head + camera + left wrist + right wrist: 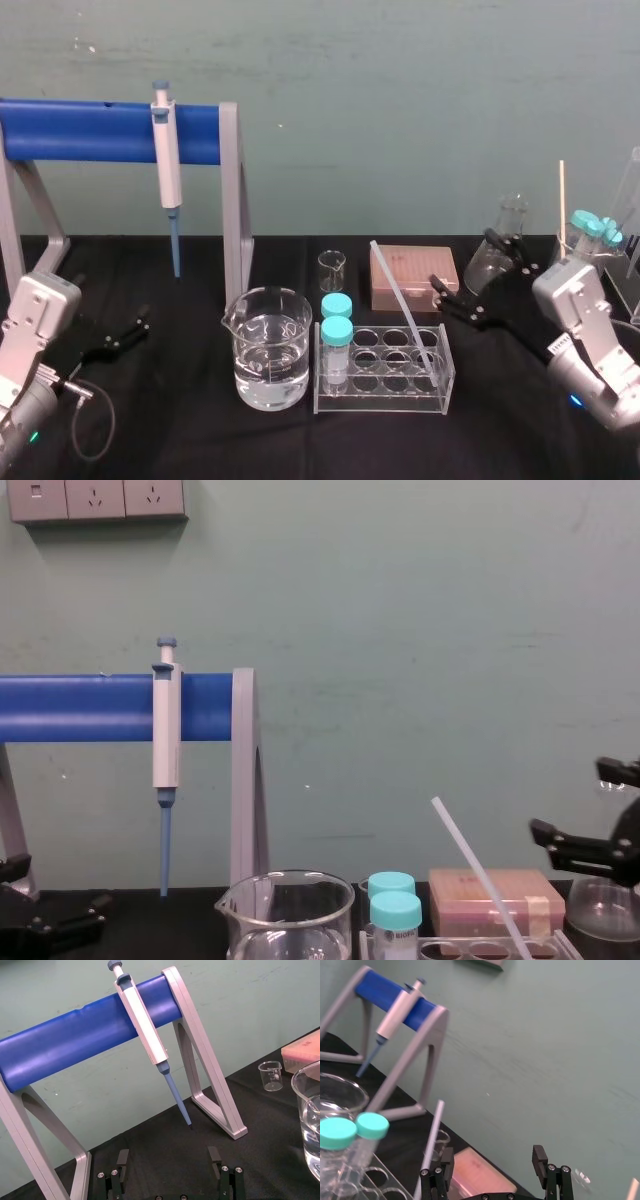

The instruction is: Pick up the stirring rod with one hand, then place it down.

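Head view: the stirring rod (405,312) leans in the clear test tube rack (385,400). Its lower end sits in a right-hand well and its upper end tilts up toward the pink box (410,275). The right gripper (460,257) hovers just to the right of the rod with its fingers spread wide, and the conical flask (497,255) stands behind it. Nothing is held. The left gripper (120,335) rests low on the black cloth at the far left, well apart from the rack, beside the blue-bar stand (100,132) that carries the pipette (165,160).

Left wrist view: the left gripper's fingers (122,1157) stand wide apart over bare cloth with nothing between them, so this arm looks idle.

Right wrist view: the right gripper's fingers are spread. The rod (432,1142) runs up just beside one finger (446,1160), on its outer side rather than in the gap, as far as I can tell. Two teal-capped tubes (350,1132) stand in the rack beyond it.

Chest view: the rod (480,875) slants up out of the rack. The right gripper (566,798) is near its right side, fingers parted, clear of the rod.

By my reading no part of the task is done. The rod is not yet gripped, so the closing, the lifting and the setting down all remain.
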